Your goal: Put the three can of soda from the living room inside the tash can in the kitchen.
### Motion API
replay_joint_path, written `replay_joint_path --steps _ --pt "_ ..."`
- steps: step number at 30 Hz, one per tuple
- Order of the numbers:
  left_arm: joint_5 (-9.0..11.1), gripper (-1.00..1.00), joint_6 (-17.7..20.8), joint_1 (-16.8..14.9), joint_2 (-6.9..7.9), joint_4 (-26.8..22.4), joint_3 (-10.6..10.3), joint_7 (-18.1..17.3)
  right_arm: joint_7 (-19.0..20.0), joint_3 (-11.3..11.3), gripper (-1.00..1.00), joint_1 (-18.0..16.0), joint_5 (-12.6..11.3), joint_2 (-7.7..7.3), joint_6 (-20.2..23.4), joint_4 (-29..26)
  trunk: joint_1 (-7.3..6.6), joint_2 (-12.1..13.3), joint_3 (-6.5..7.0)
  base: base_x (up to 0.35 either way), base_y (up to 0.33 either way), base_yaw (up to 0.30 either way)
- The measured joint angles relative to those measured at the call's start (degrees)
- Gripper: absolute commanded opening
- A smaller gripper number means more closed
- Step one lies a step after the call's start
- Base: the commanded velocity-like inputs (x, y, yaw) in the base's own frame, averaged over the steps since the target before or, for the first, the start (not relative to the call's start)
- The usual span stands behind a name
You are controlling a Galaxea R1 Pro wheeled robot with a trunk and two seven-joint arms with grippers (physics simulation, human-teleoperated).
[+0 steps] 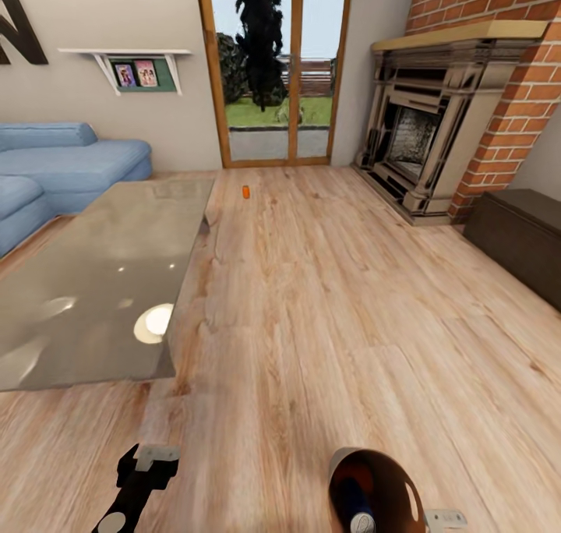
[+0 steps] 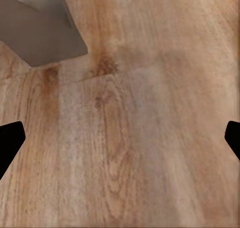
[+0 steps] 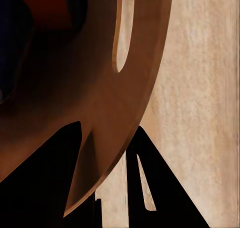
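While the robot faces the living room's wood-framed glass doors [image 1: 284,65] at twelve o'clock, one orange soda can [image 1: 245,192] stands alone on the light plank floor [image 1: 312,299], well short of the doors and just past the far corner of the glass-topped counter [image 1: 93,284]. That counter fills the ten o'clock side, with the blue sofa [image 1: 70,163] beyond it. At two o'clock a dark-framed fireplace [image 1: 425,128] sits in the brick column [image 1: 514,89], and a dark low cabinet [image 1: 518,241] stands at three o'clock. Bare floor lies between the robot and the can; the counter's edge runs beside that stretch.

At five o'clock, close in, the copper-brown trash can [image 1: 374,478] is held at its rim by the right claw [image 3: 107,188], whose dark fingers [image 3: 150,183] straddle the thin wall in the right wrist view. Inside it lie a dark blue can [image 1: 354,502] and something orange [image 1: 360,464].

At seven o'clock the left claw [image 2: 120,138] hangs over bare floor, spread wide and holding nothing, a counter corner [image 2: 45,33] near it.
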Motion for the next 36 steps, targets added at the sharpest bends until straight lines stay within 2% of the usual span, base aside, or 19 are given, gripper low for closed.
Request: replay_joint_path --steps 20,36 --pt "0.0 1.0 0.0 0.0 0.0 0.09 0.0 -0.09 -0.02 0.05 -1.0 0.0 -0.13 0.0 -0.05 -0.03 0.0 0.0 -1.45 0.197 -0.024 0.069" --pt "0.0 1.0 0.0 -0.01 0.0 0.09 0.0 -0.09 0.0 0.05 -1.0 -0.01 -0.2 0.0 -0.58 -0.08 0.0 0.0 -0.47 0.197 0.0 0.002"
